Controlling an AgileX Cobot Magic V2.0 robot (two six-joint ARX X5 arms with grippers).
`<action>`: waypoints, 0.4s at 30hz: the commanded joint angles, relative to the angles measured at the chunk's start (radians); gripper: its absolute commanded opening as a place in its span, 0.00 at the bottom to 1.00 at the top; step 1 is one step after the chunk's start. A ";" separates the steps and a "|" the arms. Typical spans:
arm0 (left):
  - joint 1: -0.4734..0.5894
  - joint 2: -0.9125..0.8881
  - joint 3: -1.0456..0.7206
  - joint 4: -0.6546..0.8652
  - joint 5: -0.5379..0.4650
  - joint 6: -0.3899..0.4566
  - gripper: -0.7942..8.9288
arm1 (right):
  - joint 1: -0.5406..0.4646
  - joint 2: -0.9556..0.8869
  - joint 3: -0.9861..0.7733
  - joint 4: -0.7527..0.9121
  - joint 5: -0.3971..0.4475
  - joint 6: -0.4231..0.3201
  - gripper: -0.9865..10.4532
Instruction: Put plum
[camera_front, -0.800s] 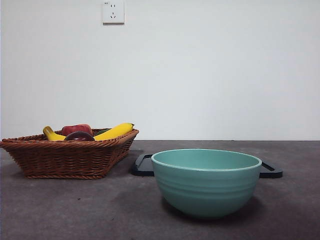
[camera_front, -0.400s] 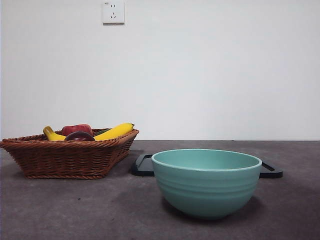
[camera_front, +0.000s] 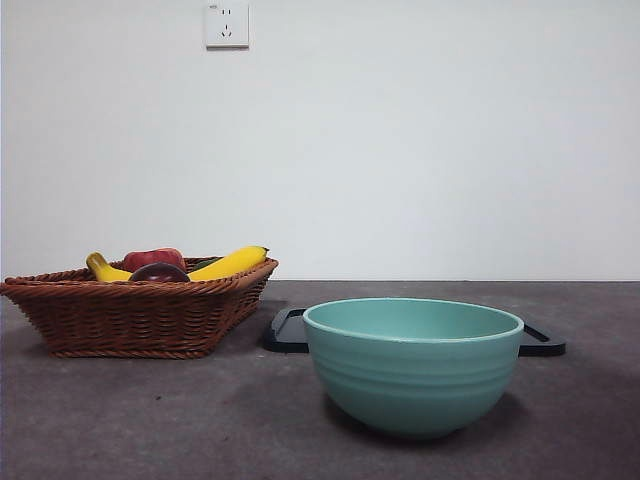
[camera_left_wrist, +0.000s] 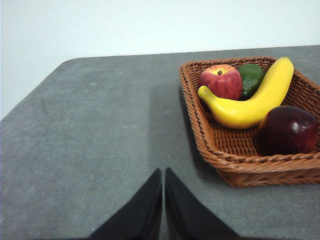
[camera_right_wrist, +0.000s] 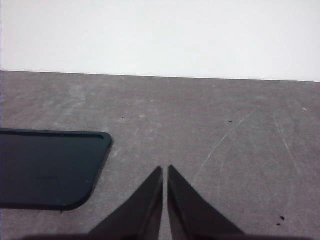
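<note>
From the front, a brown woven wicker basket (camera_front: 140, 315) sits on the dark grey table (camera_front: 120, 420). The plum (camera_front: 158, 272), a small, glossy, dark maroon fruit, lies inside the basket, its top just showing above the near rim. Behind the plum in the basket are a brighter red apple (camera_front: 153, 258) and a yellow banana (camera_front: 228, 263). A wide teal ceramic bowl (camera_front: 412, 365) stands apart from the basket, nearer the camera, and a flat black tray (camera_front: 288, 332) lies beside the basket, behind the bowl. No arm shows in this view.

In the left wrist view, the left gripper (camera_left_wrist: 163, 172) hangs over bare table short of the basket (camera_left_wrist: 220, 155), its two black jaws pressed together and holding nothing. The plum (camera_left_wrist: 288, 130) rests at the basket's near side, touching the banana (camera_left_wrist: 252, 100); the apple (camera_left_wrist: 220, 81) and a green fruit (camera_left_wrist: 250, 77) lie farther back.

In the right wrist view, the right gripper (camera_right_wrist: 165, 170) has its jaws closed together, empty, above the table (camera_right_wrist: 210, 120), with the tray's (camera_right_wrist: 47, 170) corner nearby.
</note>
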 joint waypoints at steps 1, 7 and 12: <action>0.003 -0.001 -0.021 -0.009 -0.001 0.016 0.09 | -0.001 -0.003 -0.005 -0.023 0.002 0.000 0.09; 0.003 -0.001 -0.021 -0.009 0.000 0.016 0.09 | -0.002 -0.003 -0.005 -0.106 0.006 -0.002 0.09; 0.003 -0.002 -0.020 -0.009 -0.001 0.016 0.09 | -0.002 -0.003 -0.005 -0.101 0.002 0.008 0.09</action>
